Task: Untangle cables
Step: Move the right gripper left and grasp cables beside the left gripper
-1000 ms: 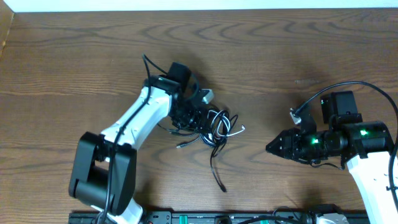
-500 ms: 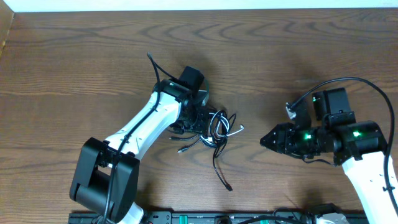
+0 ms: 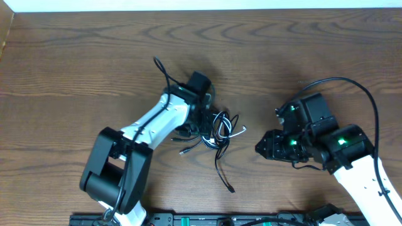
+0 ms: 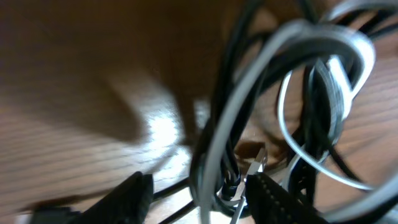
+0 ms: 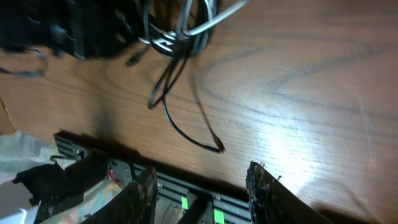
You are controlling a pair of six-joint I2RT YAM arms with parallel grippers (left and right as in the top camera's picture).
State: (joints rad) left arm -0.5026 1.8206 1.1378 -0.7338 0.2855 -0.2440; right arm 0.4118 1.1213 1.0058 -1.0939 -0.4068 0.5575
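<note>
On the brown wooden surface [image 3: 94, 56] the left hand [image 4: 199, 186], wide, straddles strands of the tangled cables [image 3: 217, 125] for a grasp, the right hand [image 5: 202, 183] wide and empty, apart; next, I think, it must close and pull one strand free.

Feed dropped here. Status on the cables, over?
Left gripper open, straddling tangled black and grey cables. Right gripper open, off to their side. Not yet untangled.

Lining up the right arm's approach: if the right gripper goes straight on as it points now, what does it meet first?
Probably the loose black cable tail trailing out of the cable tangle. The right gripper points toward it, jaws open. Its height above the wood is unclear.
</note>
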